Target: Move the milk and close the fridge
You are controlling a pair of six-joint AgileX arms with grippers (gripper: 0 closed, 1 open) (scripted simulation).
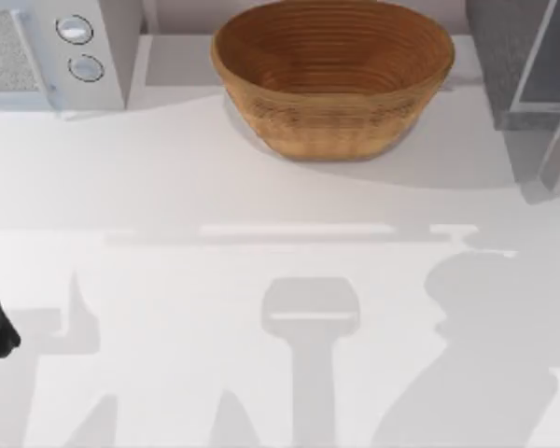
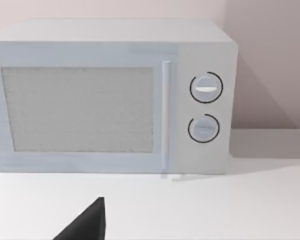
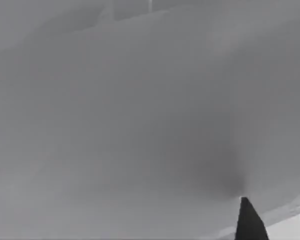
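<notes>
Fingers' state impossible to tell; left gripper (image 2: 85, 225) parked at bench's left edge facing microwave (image 2: 110, 97), fridge (image 1: 532, 70) at far-right corner probably open.

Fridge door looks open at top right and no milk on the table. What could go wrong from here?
1. The fridge stands at the table's far right corner with its door panel swung outward; an arm reaching in might clip that panel.
2. The woven basket sits just left of the fridge, so a wide sweep to shut the door could knock it.
3. The right wrist view is flat grey surface with one claw finger, so aiming from it is probably unreliable.
</notes>
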